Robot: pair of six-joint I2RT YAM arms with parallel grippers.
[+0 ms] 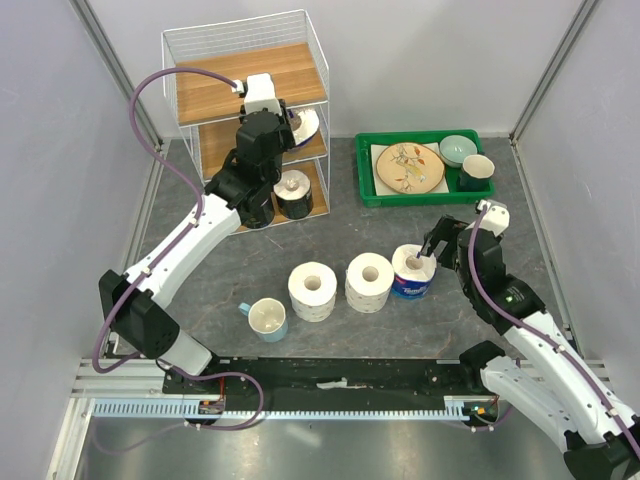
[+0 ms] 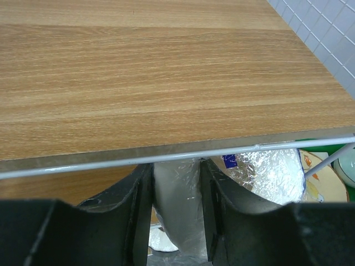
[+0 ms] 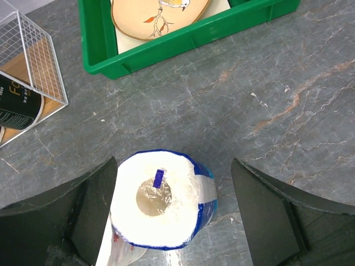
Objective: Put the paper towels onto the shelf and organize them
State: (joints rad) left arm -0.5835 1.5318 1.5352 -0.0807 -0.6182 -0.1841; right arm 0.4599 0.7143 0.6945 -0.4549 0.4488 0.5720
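The shelf [image 1: 250,75] stands at the back left. My left gripper [image 1: 288,122] reaches into its middle tier, shut on a blue-wrapped paper towel roll [image 1: 306,122]. In the left wrist view the gripper [image 2: 176,166] pinches the roll's plastic-wrapped wall [image 2: 177,194] just under the top board [image 2: 166,77]. A dark-wrapped roll [image 1: 293,190] lies on the bottom tier. Two large rolls [image 1: 312,290] [image 1: 369,282] and a second blue-wrapped roll [image 1: 413,270] stand on the table. My right gripper [image 1: 430,255] is open, its fingers [image 3: 83,213] not yet around that roll [image 3: 161,199].
A green tray [image 1: 366,190] with a plate, bowl and cup sits at the back right; it also shows in the right wrist view [image 3: 183,41]. A pale cup with a blue handle [image 1: 267,318] stands near the front, left of the large rolls.
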